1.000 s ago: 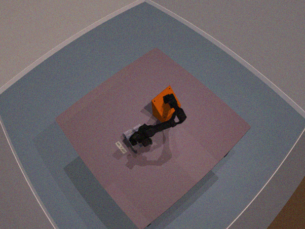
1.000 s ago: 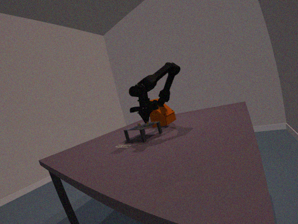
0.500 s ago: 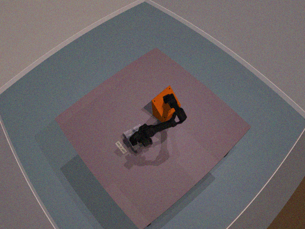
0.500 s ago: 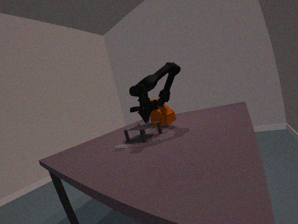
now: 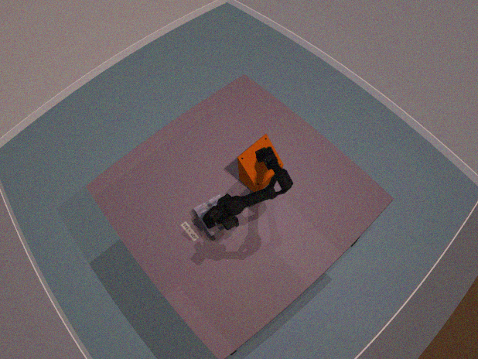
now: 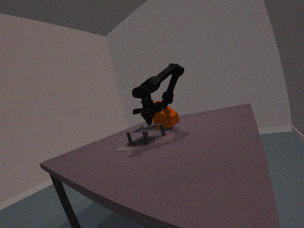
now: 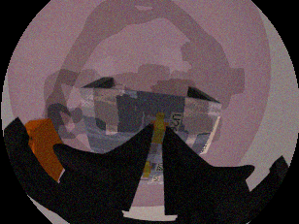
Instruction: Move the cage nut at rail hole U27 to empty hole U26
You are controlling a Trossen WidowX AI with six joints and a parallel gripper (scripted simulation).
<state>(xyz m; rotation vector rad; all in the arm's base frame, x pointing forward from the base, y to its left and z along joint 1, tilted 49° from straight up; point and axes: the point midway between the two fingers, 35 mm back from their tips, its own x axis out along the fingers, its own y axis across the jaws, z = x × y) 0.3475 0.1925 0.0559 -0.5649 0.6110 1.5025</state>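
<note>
Wrist view, just below center: the end effector point(image 5: 210, 220) point(image 6: 149, 125) point(image 7: 159, 129) grips 1 yellow cage nut point(image 7: 159, 128) between its fingertips, at the rail plate point(image 6: 147, 128) point(image 7: 194, 115). I can't tell its hole. Another yellow nut point(image 7: 147, 169) sits lower, slightly left. Exterior view shows the plate raised above the surface point(image 5: 271, 247) point(image 6: 197, 157) on legs.

Rack stand point(image 5: 201, 207) point(image 6: 145, 134) point(image 7: 199, 105) on the table point(image 5: 271, 271) point(image 6: 197, 159) point(image 7: 146, 52), between label point(image 5: 189, 231) point(image 6: 125, 149) and wedge-shaped base point(image 5: 247, 164) point(image 6: 167, 118) point(image 7: 46, 142).

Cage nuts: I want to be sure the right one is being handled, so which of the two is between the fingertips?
The upper yellow nut in the wrist view, at the tool's tips; the other sits lower, outside the grip.
</note>
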